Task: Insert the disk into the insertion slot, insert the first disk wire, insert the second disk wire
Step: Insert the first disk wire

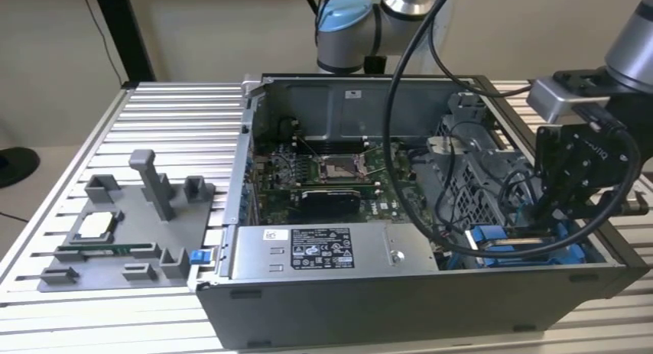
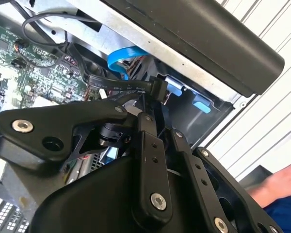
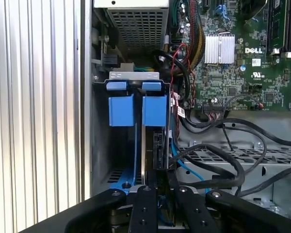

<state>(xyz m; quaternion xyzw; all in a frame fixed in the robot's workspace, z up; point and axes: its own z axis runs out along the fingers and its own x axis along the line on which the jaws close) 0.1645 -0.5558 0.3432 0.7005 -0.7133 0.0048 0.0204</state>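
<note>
In the lower right of the exterior view, the disk is seen seated in the insertion slot, directly below the gripper. Its jaws are clamped on a black disk wire, held close to the disk's blue frame.

Open computer case: centre of the exterior view, on slatted metal table. Inside it are a green motherboard with square CPU socket, and a grey labelled power-supply box against the near wall. Grey plastic fixture: lower left of the frame.
</note>
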